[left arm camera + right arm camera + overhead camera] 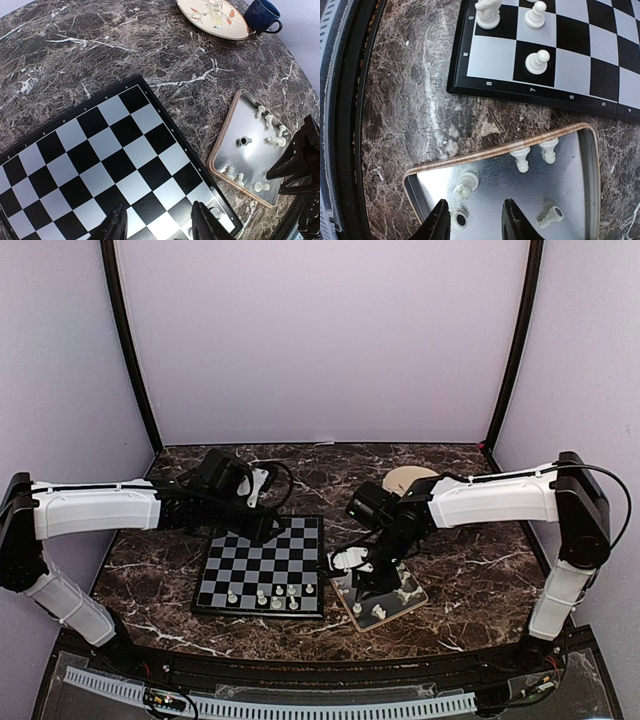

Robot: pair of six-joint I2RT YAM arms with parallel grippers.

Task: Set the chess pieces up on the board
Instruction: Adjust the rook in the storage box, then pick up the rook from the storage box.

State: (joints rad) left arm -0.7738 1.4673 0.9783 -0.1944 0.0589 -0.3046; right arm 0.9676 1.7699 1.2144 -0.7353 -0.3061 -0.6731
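Right gripper [476, 224] hangs released over the tray [580, 200], where chess pieces [521, 157] lie; others stand on the board [570, 70]. Centre one piece between the jaws, then descend straight. Left gripper [157, 227] hovers released above the board.

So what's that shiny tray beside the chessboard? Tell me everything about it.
The tray is square with rounded corners, a shiny metal floor and a pale, wood-looking rim. It lies flat on the marble table, right of the board and askew to it, not touching. White chess pieces stand or lie in it; the right gripper hangs open above.
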